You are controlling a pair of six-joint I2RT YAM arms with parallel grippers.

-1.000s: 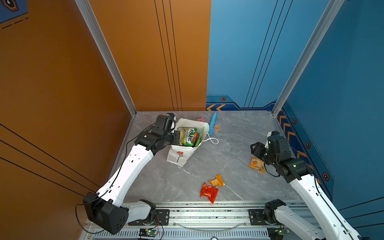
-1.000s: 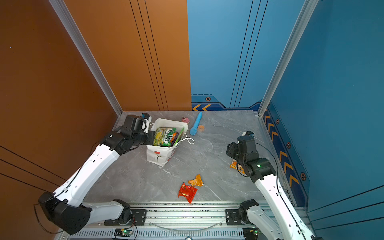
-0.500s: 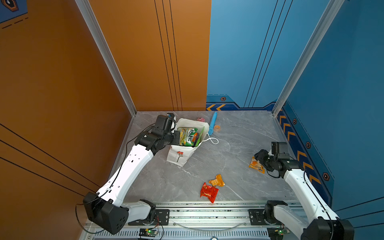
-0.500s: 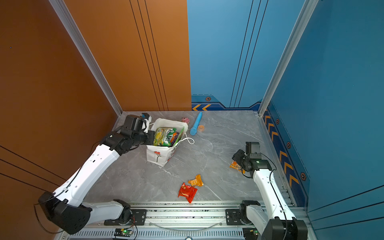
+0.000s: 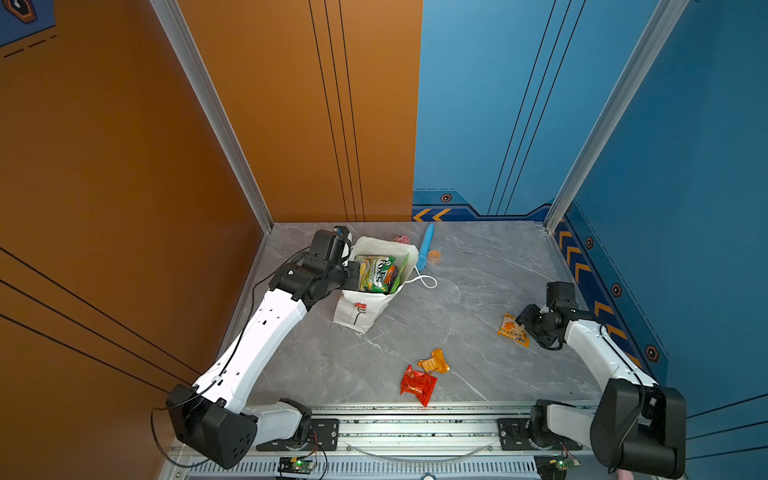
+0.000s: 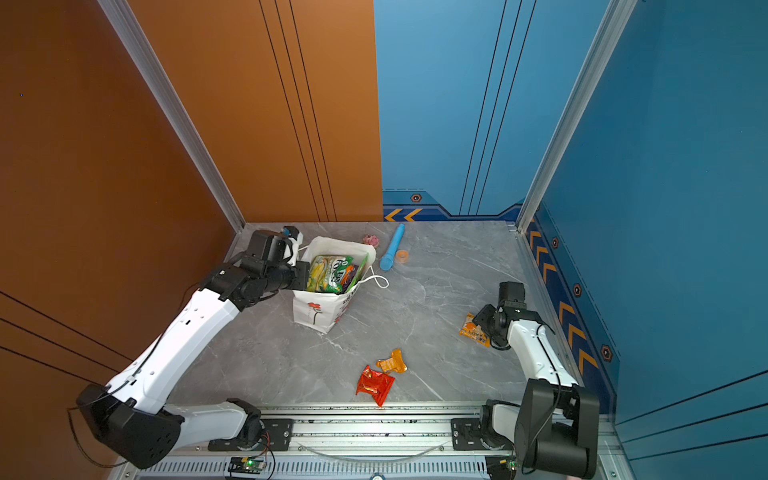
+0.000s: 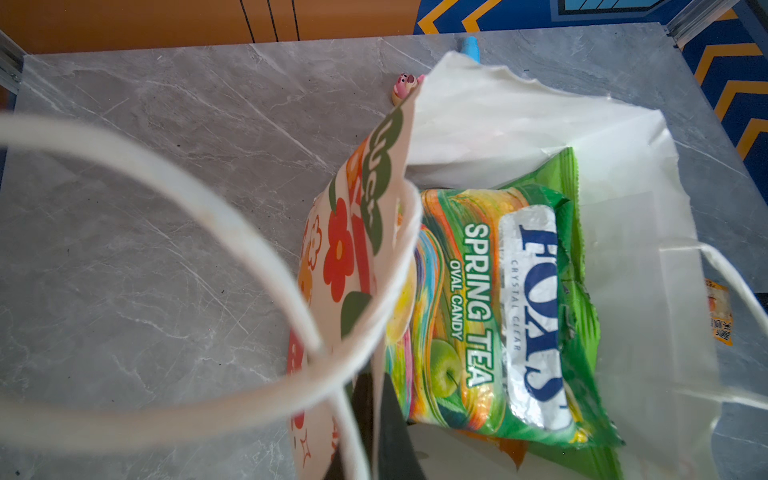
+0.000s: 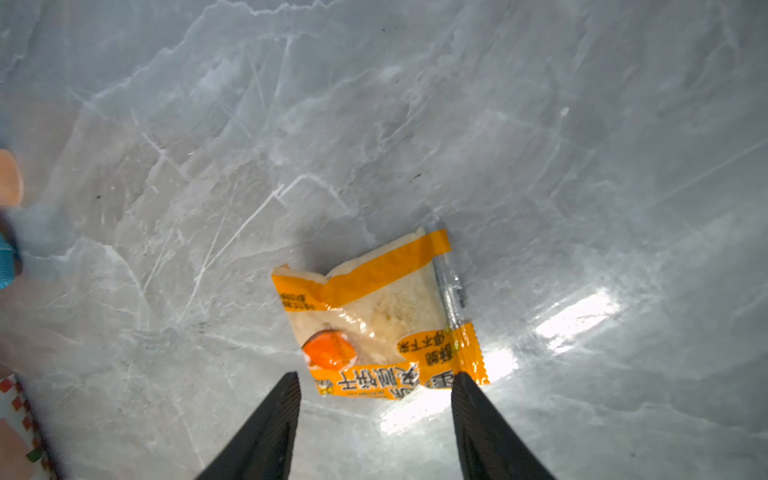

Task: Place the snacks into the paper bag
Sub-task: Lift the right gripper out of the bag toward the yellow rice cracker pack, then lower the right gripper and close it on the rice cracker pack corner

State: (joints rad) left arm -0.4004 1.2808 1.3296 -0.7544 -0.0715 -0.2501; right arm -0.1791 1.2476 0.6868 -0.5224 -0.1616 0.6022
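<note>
In both top views we've got the white paper bag with red flower prints standing upright at about ten o'clock on the grey marble tabletop, mouth wide open. The left gripper sits at the bag's nine o'clock rim. On top inside lies a green FOX'S candy packet. A white cord handle flops out at the bag's three o'clock. Past the bag, around one o'clock, we see a small pink toy, a blue plastic tube and an orange ring just beside the tube. At the table's three o'clock the right gripper is down low at a flat orange-and-clear packet lying on the marble. At six o'clock a red foil packet and a small orange packet lie side by side, well apart from both grippers.

On to the left wrist view: the black fingers are clenched on the bag's wall, flower print outside, plain white inside. The cord handle loops across, blurred. The green packet reads "SPRING TEA OVAL CANDY", with something orange beneath it.

Now the right wrist view: the jaws are spread and released, grasping nothing. The orange-and-clear packet's near end lies between the fingertips. One tip overlaps its corner, and we cannot tell whether it touches.
</note>
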